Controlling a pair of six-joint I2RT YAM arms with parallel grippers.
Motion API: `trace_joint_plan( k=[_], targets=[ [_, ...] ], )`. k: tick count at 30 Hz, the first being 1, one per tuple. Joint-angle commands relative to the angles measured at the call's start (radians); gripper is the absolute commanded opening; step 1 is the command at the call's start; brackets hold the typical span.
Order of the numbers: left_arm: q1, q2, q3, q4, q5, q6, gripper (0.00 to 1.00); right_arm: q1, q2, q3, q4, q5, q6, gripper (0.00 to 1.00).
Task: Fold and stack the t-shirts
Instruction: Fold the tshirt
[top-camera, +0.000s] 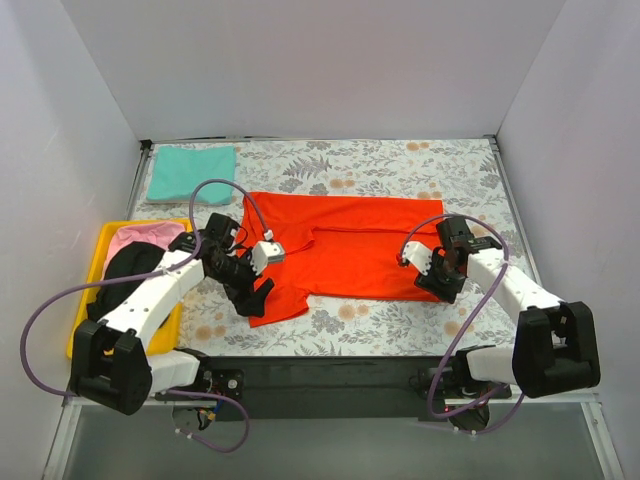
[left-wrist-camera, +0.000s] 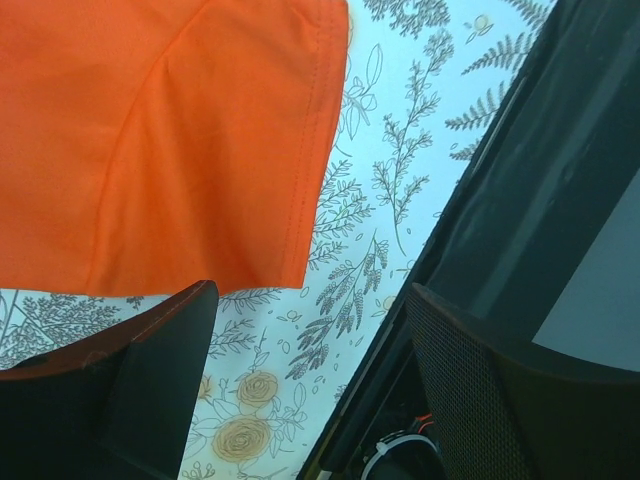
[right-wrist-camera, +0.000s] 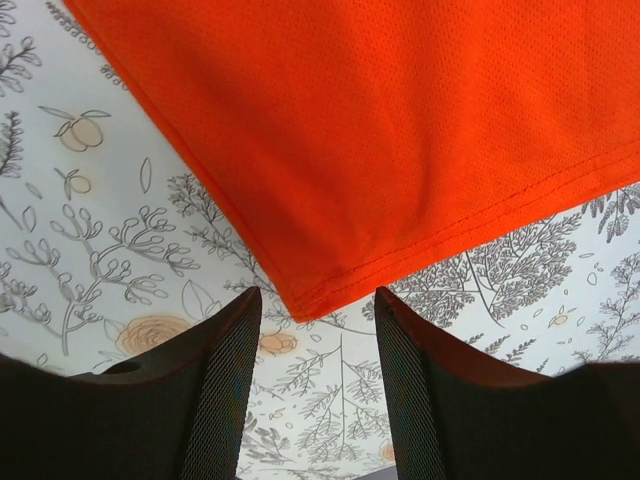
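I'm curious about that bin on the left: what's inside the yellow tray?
A pink t-shirt and a black t-shirt lie in the yellow tray. The left arm covers its near part, so anything there, or beneath the shirts, is hidden.

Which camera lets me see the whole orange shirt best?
The top camera. It shows nearly all of the orange shirt spread out on the flowery cloth. The left wrist camera only catches one edge with a seam, and the right wrist camera only one hemmed corner.
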Motion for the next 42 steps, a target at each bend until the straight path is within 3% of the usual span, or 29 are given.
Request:
trace_joint_plan(
  k=[1, 10, 13, 16, 17, 20, 25, 33, 36, 42],
  targets=[
    [-0.02, -0.017, -0.041, 0.049, -0.068, -0.025, 0.75, 0.01, 0.02, -0.033, 0.063, 0.03, -0.026, 0.56],
    [-0.109, -0.049, -0.106, 0.124, -0.148, -0.041, 0.75, 0.025, 0.056, -0.12, 0.164, 0.106, -0.047, 0.55],
    [-0.138, -0.055, -0.124, 0.155, -0.172, -0.045, 0.75, 0.027, 0.077, -0.12, 0.172, 0.109, -0.044, 0.45],
    [-0.185, -0.043, -0.145, 0.186, -0.214, -0.052, 0.74, 0.027, 0.088, -0.119, 0.172, 0.114, -0.043, 0.27],
    [-0.195, -0.042, -0.152, 0.193, -0.24, -0.052, 0.74, 0.027, 0.086, -0.117, 0.172, 0.117, -0.043, 0.15],
    [-0.221, -0.034, -0.167, 0.209, -0.264, -0.042, 0.73, 0.027, 0.089, -0.111, 0.172, 0.123, -0.038, 0.01],
    [-0.262, -0.071, -0.17, 0.181, -0.284, -0.021, 0.66, 0.027, 0.096, -0.09, 0.161, 0.111, -0.03, 0.01],
    [-0.321, -0.126, -0.093, 0.118, -0.205, -0.081, 0.58, 0.027, 0.108, -0.082, 0.154, 0.105, -0.027, 0.01],
    [-0.324, -0.076, -0.113, 0.126, -0.247, -0.087, 0.49, 0.027, 0.112, -0.077, 0.152, 0.108, -0.026, 0.01],
    [-0.324, -0.014, -0.198, 0.256, -0.408, -0.098, 0.47, 0.027, 0.112, -0.051, 0.124, 0.1, -0.021, 0.01]
  ],
)
